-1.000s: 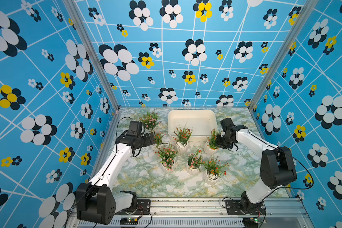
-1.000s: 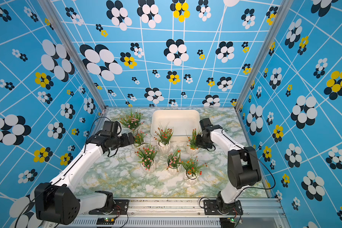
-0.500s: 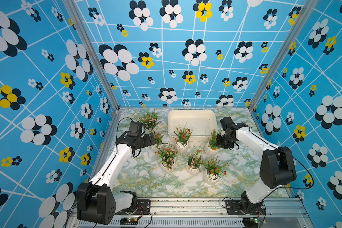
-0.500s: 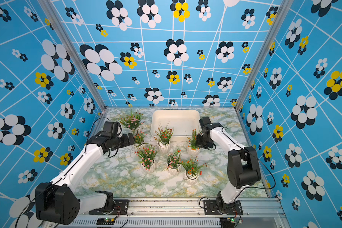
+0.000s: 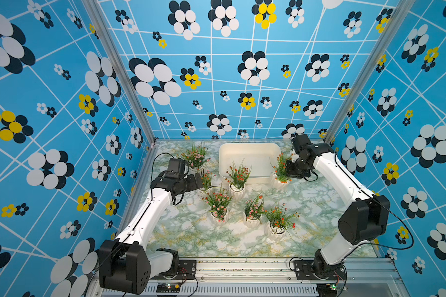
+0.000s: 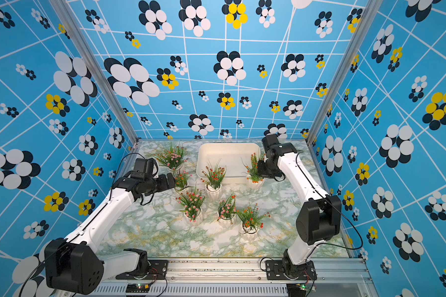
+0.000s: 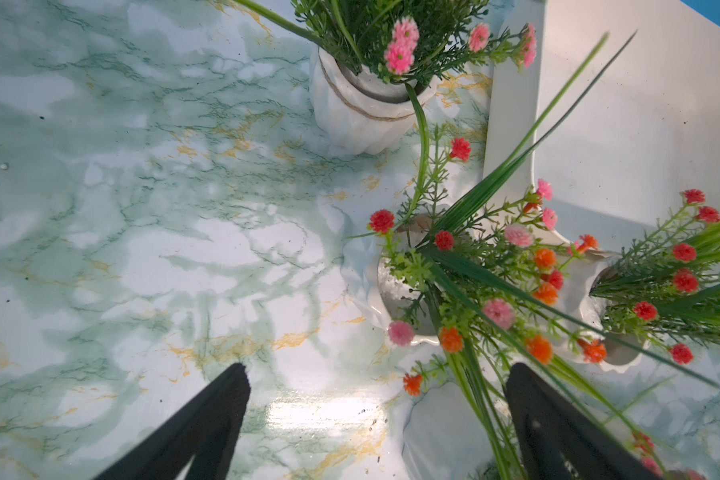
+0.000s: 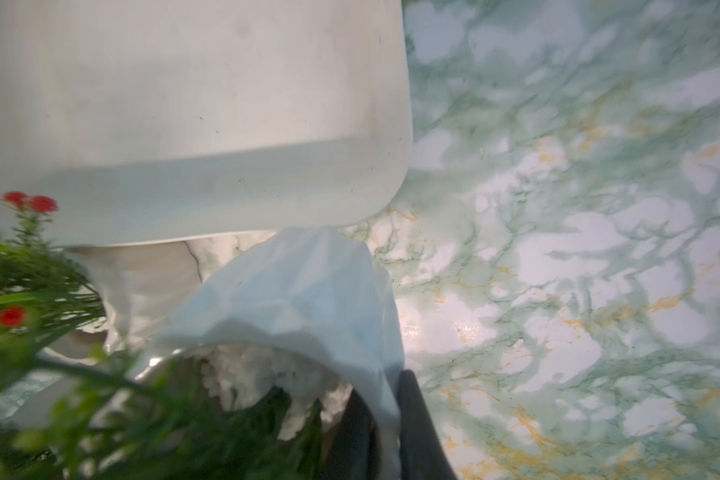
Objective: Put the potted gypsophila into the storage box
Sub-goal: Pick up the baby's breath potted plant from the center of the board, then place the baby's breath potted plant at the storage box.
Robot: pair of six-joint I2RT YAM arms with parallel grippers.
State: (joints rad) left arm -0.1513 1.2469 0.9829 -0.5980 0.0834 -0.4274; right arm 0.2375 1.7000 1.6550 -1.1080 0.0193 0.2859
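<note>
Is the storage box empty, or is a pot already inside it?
Empty. In a top view the storage box shows only bare white floor; nothing sits inside.

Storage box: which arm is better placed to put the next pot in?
Right. The right arm has its jaws shut on the rim of the orange-flowered pot beside the storage box; the left arm has open jaws holding nothing.

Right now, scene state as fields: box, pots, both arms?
storage box: empty, at back of table
pots: seven, all outside the box
right gripper: jaws shut on the rim of the held pot, beside the box's near right corner
left gripper: jaws open, holding nothing
lift: held pot is off the table
</note>
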